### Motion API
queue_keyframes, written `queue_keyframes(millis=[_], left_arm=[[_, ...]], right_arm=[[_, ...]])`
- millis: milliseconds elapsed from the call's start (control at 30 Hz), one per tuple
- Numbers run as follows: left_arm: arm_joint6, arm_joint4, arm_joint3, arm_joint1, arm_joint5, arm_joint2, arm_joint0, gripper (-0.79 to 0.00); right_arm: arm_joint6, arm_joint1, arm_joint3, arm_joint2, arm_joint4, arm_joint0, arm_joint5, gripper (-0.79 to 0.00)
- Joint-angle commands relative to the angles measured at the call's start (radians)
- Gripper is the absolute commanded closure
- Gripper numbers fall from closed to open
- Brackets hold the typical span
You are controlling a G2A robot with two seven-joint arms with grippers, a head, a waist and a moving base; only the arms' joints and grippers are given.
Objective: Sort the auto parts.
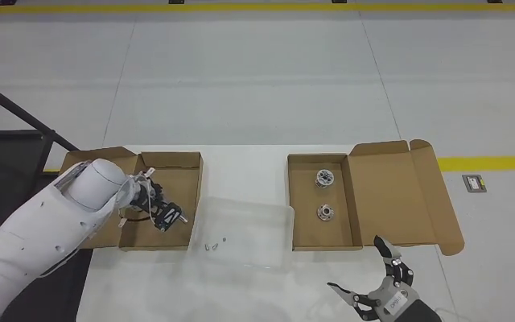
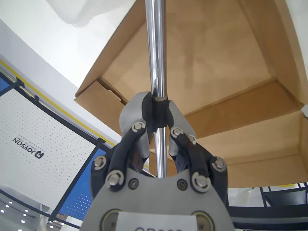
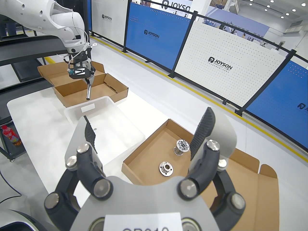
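My left gripper (image 2: 157,106) is shut on a polished steel rod (image 2: 155,37), holding it above the left cardboard box (image 1: 181,171). From the right wrist view that gripper (image 3: 89,79) hangs over the left cardboard box (image 3: 72,91) with the steel rod (image 3: 88,92) pointing down. Two round metal hubs (image 1: 323,178) (image 1: 326,212) lie in the right cardboard box (image 1: 299,233). My right gripper (image 1: 372,272) stands open near the table's front edge, with nothing between its fingers (image 3: 203,131).
A clear plastic bin (image 1: 241,211) sits between the two boxes, with a few small parts (image 1: 212,245) in it. The right box's lid (image 1: 402,193) lies open flat to its right. A red bottle (image 3: 9,135) stands on a low rack beside the table.
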Motion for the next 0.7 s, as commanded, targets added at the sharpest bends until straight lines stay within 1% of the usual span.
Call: queue_keyframes(millis=[0,200,467,633,667], left_arm=[[0.012,0.017,0.039,-0.017,0.018,0.013,-0.005,0.0],[0.026,0.064,0.129,-0.081,0.048,0.058,-0.011,0.0],[0.026,0.07,0.265,-0.182,0.072,0.095,-0.015,0.0],[0.051,0.081,0.353,-0.236,0.082,0.11,-0.024,0.0],[0.057,0.084,0.369,-0.245,0.086,0.11,-0.025,-0.015]], right_arm=[[0.0,0.0,0.0,0.0,0.0,0.0,0.0,-0.785],[0.0,0.0,0.0,0.0,0.0,0.0,0.0,-0.785],[0.0,0.0,0.0,0.0,0.0,0.0,0.0,-0.785],[0.0,0.0,0.0,0.0,0.0,0.0,0.0,-0.785],[0.0,0.0,0.0,0.0,0.0,0.0,0.0,-0.785]])
